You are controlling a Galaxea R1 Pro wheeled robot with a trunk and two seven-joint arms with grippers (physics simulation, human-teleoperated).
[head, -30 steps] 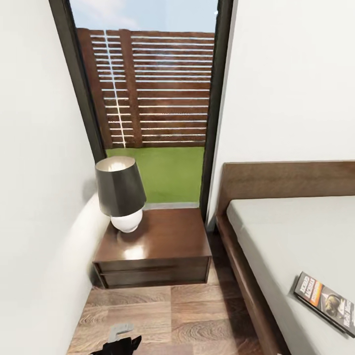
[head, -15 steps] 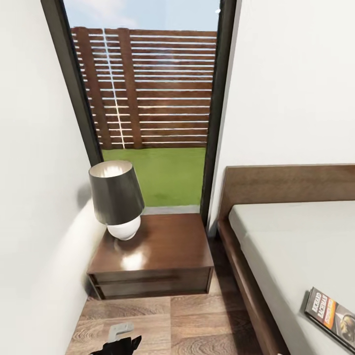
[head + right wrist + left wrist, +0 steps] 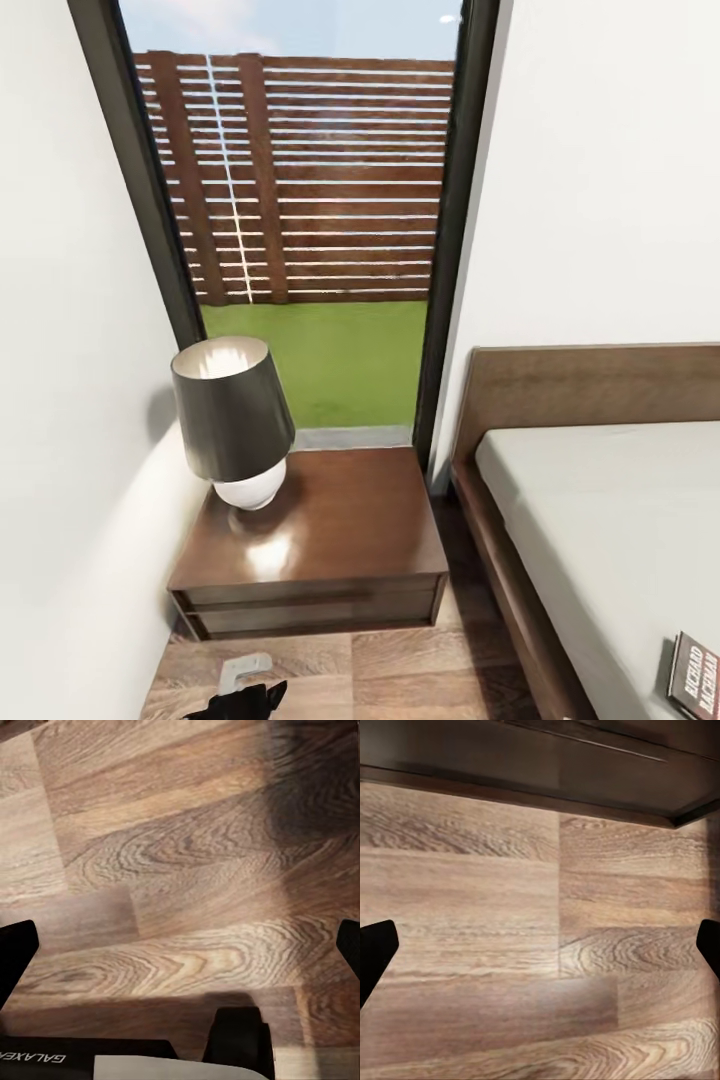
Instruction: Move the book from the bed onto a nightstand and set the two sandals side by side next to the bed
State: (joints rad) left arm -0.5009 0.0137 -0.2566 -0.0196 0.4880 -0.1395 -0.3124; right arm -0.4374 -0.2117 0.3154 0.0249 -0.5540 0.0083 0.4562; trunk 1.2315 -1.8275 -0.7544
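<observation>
- Dark-covered, with an orange band and white lettering, the book lies on the off-white mattress of the bed, cut off by the lower right corner of the head view.
- Its long axis seems to run roughly along the bed's length, though too little of it shows to be sure.
- From the robot it lies forward and to the right, so I judge the right arm the nearer one for the pick.
- The nightstand stands ahead on the left, just beside the bed's headboard end, its tabletop carrying a lamp near the wall with bare wood beside it.
- Left gripper: fingertips spread wide, nothing between them, over the plank floor near the nightstand's base.
- Right gripper: fingertips likewise wide apart and empty, pointing down at the floor.
- Both arms hang low.
</observation>
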